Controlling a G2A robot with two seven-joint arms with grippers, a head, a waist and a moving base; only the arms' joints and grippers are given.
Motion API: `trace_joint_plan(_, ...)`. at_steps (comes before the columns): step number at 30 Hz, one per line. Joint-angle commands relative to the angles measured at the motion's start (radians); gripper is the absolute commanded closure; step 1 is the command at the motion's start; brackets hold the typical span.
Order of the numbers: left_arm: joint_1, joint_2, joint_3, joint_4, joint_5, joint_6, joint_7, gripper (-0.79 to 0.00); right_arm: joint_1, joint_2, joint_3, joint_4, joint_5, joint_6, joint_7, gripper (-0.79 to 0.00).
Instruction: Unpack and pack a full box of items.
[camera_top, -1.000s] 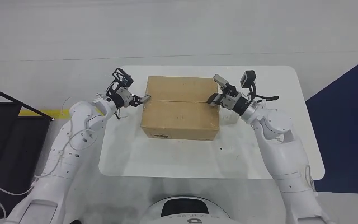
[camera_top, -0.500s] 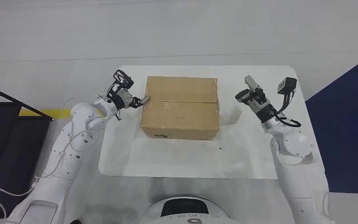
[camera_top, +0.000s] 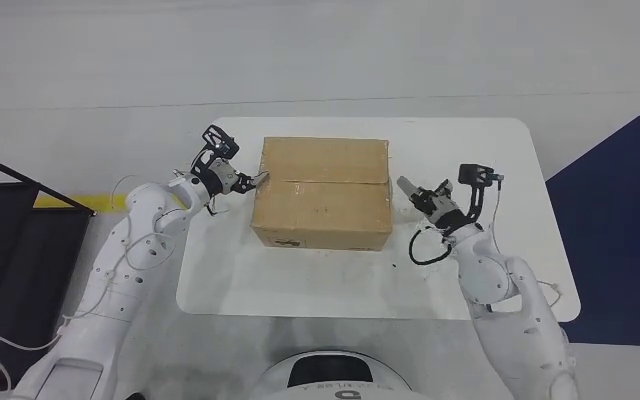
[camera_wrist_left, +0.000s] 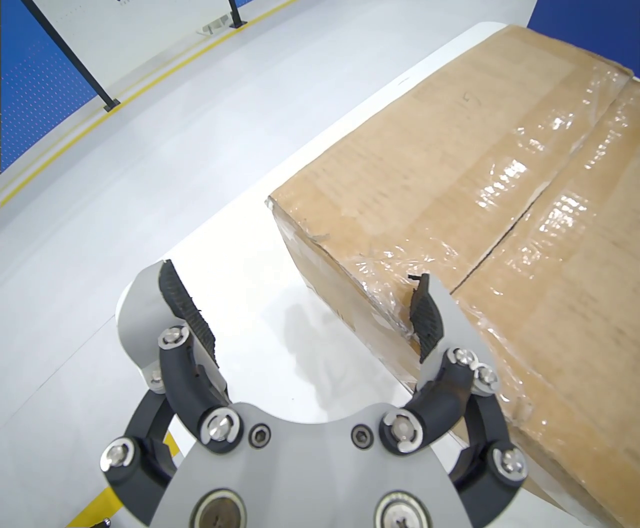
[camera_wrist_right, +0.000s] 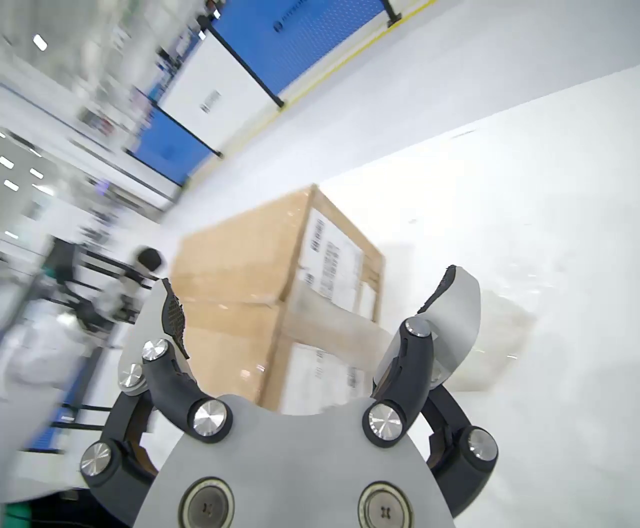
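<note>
A brown cardboard box (camera_top: 322, 192), its top flaps sealed with clear tape, sat closed in the middle of the white tabletop (camera_top: 300, 285). The left hand (camera_wrist_left: 295, 280) was released, one fingertip against the box's left top edge by the seam. The right hand (camera_wrist_right: 310, 282), also released, hung near the box's right side, apart from it.

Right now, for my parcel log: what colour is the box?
Brown cardboard box under clear tape; best in the left wrist view.
</note>
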Motion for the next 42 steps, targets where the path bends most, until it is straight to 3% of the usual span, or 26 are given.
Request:
trace_joint_plan(1, 0.000, 0.000, 0.000, 0.000, 0.000, 0.000, 0.000, -0.785, -0.016, 0.004, -0.003, -0.003, -0.177, 0.005, 0.053, -0.785)
trace_joint_plan(7, 0.000, 0.000, 0.000, 0.000, 0.000, 0.000, 0.000, -0.785, -0.012, 0.006, -0.001, 0.020, -0.226, 0.027, 0.109, -0.785)
trace_joint_plan(10, 0.000, 0.000, 0.000, 0.000, 0.000, 0.000, 0.000, -0.785, 0.008, 0.006, -0.029, 0.051, -0.208, -0.017, 0.176, -0.785)
trace_joint_plan(16, 0.000, 0.000, 0.000, 0.000, 0.000, 0.000, 0.000, -0.785, 0.102, 0.000, -0.047, 0.180, -0.037, -0.138, 0.218, -0.785)
trace_joint_plan(28, 0.000, 0.000, 0.000, 0.000, 0.000, 0.000, 0.000, -0.785, 0.312, -0.030, -0.071, 0.550, 0.386, -0.319, 0.085, -0.785)
trace_joint_plan(36, 0.000, 0.000, 0.000, 0.000, 0.000, 0.000, 0.000, -0.785, 0.314, -0.043, -0.073, 0.570, 0.581, -0.420, 0.012, -0.785)
trace_joint_plan(42, 0.000, 0.000, 0.000, 0.000, 0.000, 0.000, 0.000, -0.785, 0.274, -0.039, -0.065, 0.465, 0.499, -0.390, -0.034, -0.785)
